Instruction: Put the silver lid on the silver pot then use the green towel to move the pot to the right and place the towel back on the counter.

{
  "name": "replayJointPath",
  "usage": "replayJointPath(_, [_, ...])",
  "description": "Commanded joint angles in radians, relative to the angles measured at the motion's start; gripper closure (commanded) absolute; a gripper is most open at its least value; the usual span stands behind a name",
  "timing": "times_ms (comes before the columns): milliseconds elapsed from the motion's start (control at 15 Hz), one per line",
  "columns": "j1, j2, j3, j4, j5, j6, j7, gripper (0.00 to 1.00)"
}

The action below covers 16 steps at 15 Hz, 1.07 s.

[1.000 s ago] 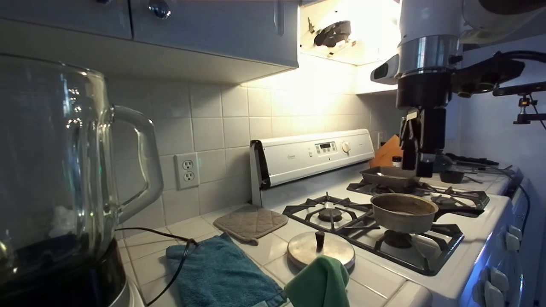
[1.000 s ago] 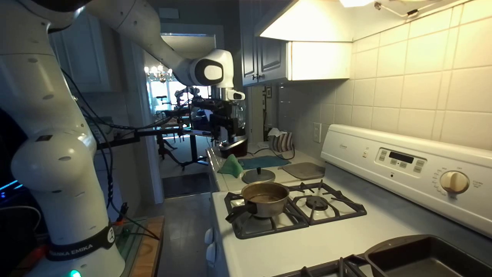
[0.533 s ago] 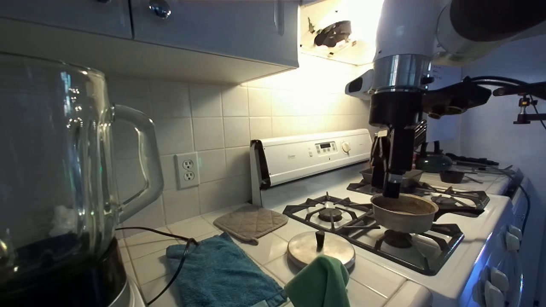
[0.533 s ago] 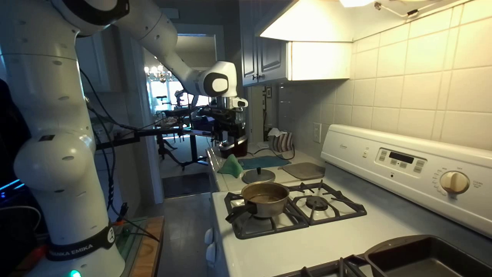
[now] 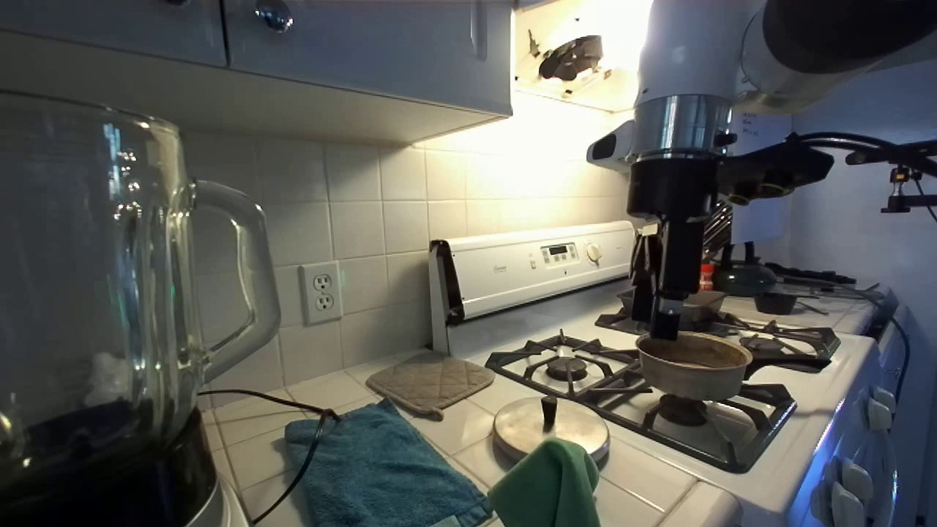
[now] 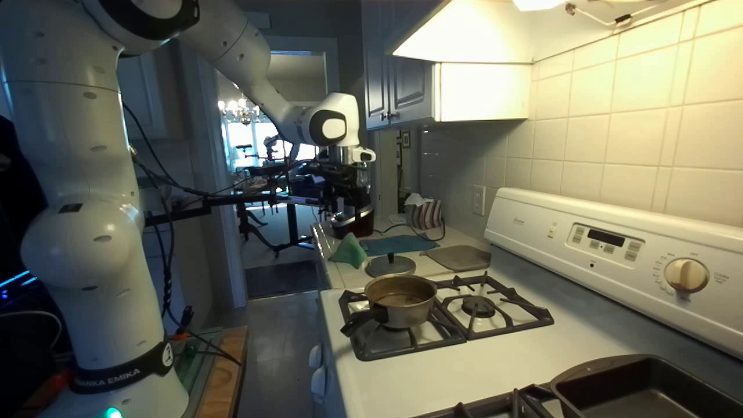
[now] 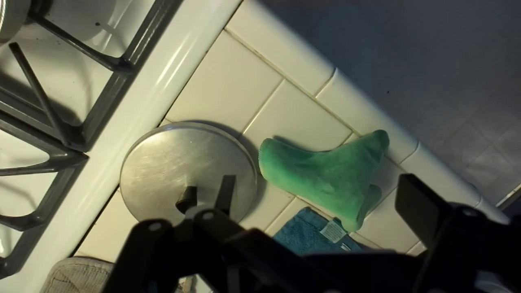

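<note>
The silver lid (image 5: 520, 428) with a black knob lies flat on the tiled counter beside the stove; it shows in both exterior views (image 6: 380, 268) and the wrist view (image 7: 163, 167). The green towel (image 5: 549, 487) lies bunched beside the lid, near the counter's front edge; the wrist view shows it too (image 7: 321, 173). The silver pot (image 5: 692, 377), uncovered, sits on a front burner (image 6: 409, 310); its black handle points away from the lid. My gripper (image 5: 654, 318) is open and empty, above the counter. In the wrist view its fingers (image 7: 320, 199) stand wide apart, lid left, towel between.
A blue towel (image 5: 388, 468), a grey pot holder (image 5: 432, 380) and a blender (image 5: 146, 293) with a cord are on the counter. Black grates (image 6: 493, 307) cover the burners. A dark baking pan (image 6: 656, 383) stands on the stove. A cabinet (image 5: 366, 51) hangs above.
The arm and gripper have moved lower and toward the counter with the lid and towel, mostly before half a second ago and only slightly since. Lid, towel and pot have not moved.
</note>
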Motion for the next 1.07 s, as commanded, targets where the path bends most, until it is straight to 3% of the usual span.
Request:
replayJointPath(0, [0.004,0.023,-0.003,0.010,-0.017,0.060,-0.008,0.00])
replayJointPath(200, [0.007,0.071,-0.002,0.050,-0.048,0.104,-0.024,0.00])
replayJointPath(1000, [0.056,0.333,-0.040,0.279,-0.322,0.025,-0.005,0.00])
